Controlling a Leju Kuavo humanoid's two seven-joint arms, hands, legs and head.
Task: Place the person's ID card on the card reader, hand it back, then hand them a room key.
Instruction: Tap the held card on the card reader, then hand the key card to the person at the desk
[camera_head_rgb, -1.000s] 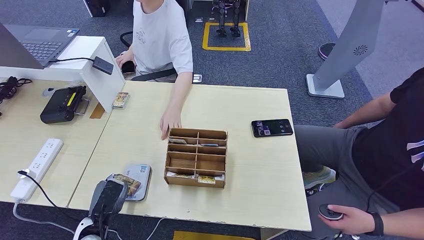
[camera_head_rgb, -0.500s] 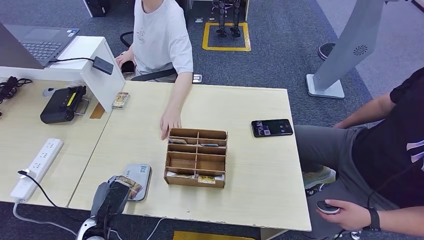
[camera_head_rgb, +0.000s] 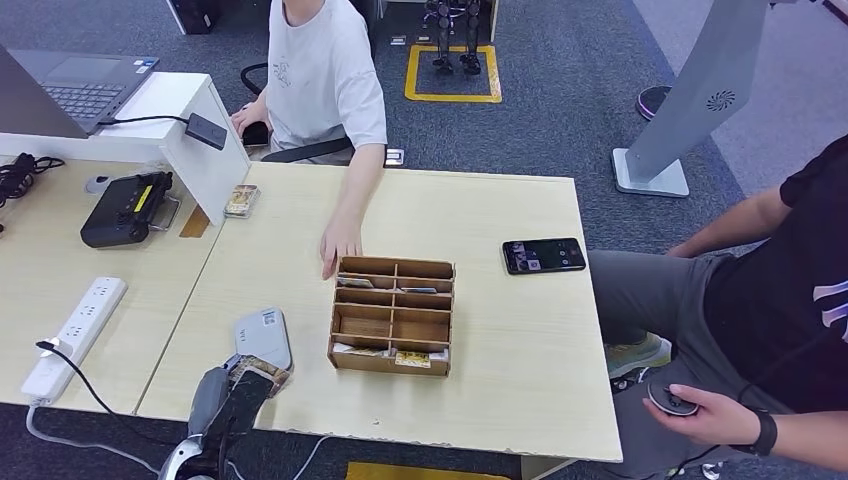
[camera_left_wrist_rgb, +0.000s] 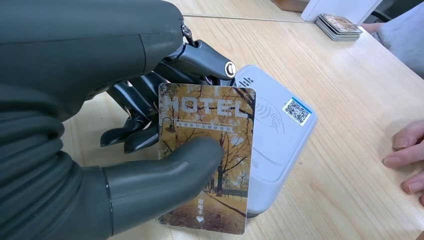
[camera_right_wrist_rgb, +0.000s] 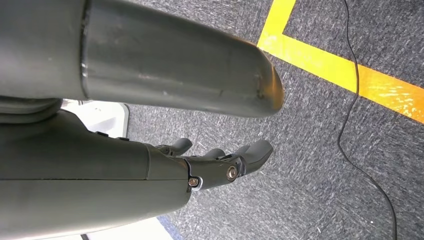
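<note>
Left robot hand (camera_left_wrist_rgb: 150, 130) holding the card (camera_left_wrist_rgb: 207, 155) pinched flat between thumb and fingers, above the near edge of the desk (camera_head_rgb: 500, 200) close to its near left corner; the card overlaps the grey card reader (camera_left_wrist_rgb: 275, 130) in the left wrist view, but whether it touches the reader or hangs just over it cannot be told. The card is printed with an autumn scene and the word HOTEL, so whether it serves as the person's ID card or as a room key is uncertain. By its look it is thin, stiff and light, with a glossy face likely to slip; the sound hold is across the two flat faces near one short end, leaving the other end free for the person's hand (camera_head_rgb: 340, 245) at the far side of the wooden compartment box (camera_head_rgb: 392, 315). Right robot hand (camera_right_wrist_rgb: 220, 160) hanging over the carpet, fingers loosely apart and holding nothing. In the head view the left robot hand (camera_head_rgb: 235, 395) is partly cut off at the picture's lower edge, and the cards in the box compartments are too small to read.
</note>
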